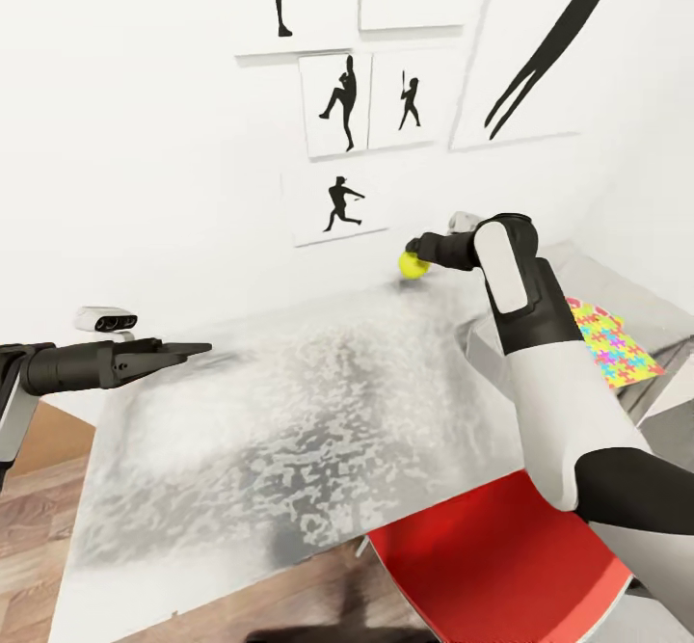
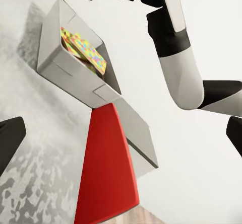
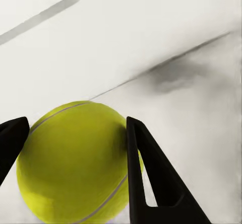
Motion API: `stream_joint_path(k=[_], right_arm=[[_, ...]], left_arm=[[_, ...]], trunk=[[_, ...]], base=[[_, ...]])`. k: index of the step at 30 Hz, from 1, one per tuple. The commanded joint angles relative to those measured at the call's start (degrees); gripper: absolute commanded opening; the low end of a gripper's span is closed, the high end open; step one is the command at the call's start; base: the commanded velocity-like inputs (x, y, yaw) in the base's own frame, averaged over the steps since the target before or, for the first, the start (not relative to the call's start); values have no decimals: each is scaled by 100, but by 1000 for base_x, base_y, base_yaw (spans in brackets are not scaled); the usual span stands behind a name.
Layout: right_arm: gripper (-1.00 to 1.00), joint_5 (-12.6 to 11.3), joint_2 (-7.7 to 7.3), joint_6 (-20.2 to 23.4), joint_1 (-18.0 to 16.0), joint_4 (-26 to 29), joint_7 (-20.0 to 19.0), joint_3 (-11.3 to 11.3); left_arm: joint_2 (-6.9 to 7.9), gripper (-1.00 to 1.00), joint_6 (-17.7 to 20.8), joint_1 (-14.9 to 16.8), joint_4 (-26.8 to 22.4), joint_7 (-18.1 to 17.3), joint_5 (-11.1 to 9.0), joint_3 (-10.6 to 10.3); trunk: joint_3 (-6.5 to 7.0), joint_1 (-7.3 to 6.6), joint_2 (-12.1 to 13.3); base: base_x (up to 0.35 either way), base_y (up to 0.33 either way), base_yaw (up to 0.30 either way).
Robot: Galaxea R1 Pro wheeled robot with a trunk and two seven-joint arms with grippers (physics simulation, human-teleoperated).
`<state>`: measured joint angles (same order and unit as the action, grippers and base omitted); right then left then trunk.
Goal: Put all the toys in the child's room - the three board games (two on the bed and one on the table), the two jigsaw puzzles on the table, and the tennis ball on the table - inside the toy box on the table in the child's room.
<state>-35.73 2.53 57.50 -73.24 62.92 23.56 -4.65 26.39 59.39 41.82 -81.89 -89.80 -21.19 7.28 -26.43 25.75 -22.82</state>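
Though its fingers [image 3: 151,173] flank the tennis ball [image 3: 75,163], contact is unclear — right gripper [image 3: 75,148]

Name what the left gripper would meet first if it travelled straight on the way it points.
Probably the toy box, centred ahead of the left gripper across the table; depth is unclear.

Red chair [image 1: 492,566] under the near edge; small white device [image 1: 106,318] leftward.

Yellow-green tennis ball [image 3: 75,163] (white-seamed) between right claw [image 3: 75,158] fingers, near wall.
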Motion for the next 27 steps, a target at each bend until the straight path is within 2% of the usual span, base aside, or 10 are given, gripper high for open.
stream_joint_path(k=[1,10,18,27], right_arm=[[-100,-64,-15,8,-6,1,61,26],[-100,-57,-55,7,-6,5,61,124],[-100,-65,-196,10,0,12,61,496],[-100,-67,-209,33,14,178,61,538]], left_arm=[[5,100,61,2,-2,-20,1,0],[3,100,61,2,-2,-20,4,4],[6,100,61,2,-2,-20,8,1],[6,100,61,2,-2,-20,9,3]], trunk=[[-1,4,-10],[75,4,-10],[141,4,-10],[217,4,-10]], base=[[0,0,-193],[0,0,-193],[0,0,-193],[0,0,-193]])
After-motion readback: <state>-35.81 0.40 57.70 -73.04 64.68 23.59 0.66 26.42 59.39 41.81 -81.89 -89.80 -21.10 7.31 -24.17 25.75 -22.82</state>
